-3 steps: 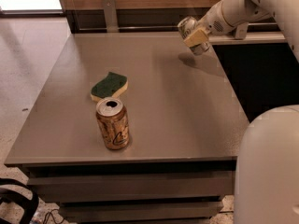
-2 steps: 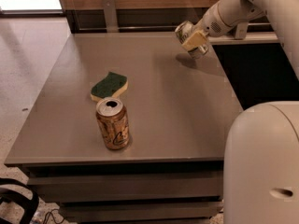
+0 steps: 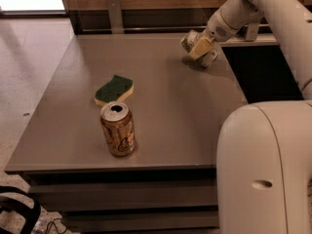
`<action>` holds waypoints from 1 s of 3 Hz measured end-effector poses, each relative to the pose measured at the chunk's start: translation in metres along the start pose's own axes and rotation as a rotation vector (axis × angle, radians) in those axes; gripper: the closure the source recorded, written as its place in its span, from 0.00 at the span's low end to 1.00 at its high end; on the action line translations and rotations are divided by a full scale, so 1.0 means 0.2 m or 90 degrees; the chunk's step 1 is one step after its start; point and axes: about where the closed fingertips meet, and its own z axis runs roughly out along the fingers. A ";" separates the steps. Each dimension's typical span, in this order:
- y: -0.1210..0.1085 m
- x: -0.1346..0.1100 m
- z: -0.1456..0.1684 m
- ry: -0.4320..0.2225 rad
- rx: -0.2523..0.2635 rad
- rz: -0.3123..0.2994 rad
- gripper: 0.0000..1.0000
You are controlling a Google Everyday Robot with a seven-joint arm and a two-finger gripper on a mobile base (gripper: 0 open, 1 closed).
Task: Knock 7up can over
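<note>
Far right of the grey worktop (image 3: 165, 106), near its back edge: that's where we've got the pincer (image 3: 201, 48), at the end of the white arm (image 3: 234, 13) reaching in from the upper right. It looks clamped across the mid-body of the silvery-white aluminium 7up can (image 3: 189, 39): one tan pad crosses the can's waist and both can ends stick out past it. The second pad is hidden behind.

Key relation: 7up can is at the pincer itself, not away from it. Its long axis is already well off vertical, running upper-left to lower-right, with a shadow under it on the worktop. We can't tell if it's touching the surface.

Our read: tip nearly done, what's left is laying it flat and letting go.

Upright gold-orange drink can (image 3: 118, 129) and green-topped yellow sponge (image 3: 114, 88) sit close together, front left, out of the way.
</note>
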 end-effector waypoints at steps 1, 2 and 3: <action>0.00 0.00 0.04 0.021 -0.009 -0.006 1.00; 0.04 -0.03 0.17 0.045 -0.044 -0.022 1.00; 0.05 -0.05 0.20 0.048 -0.058 -0.026 1.00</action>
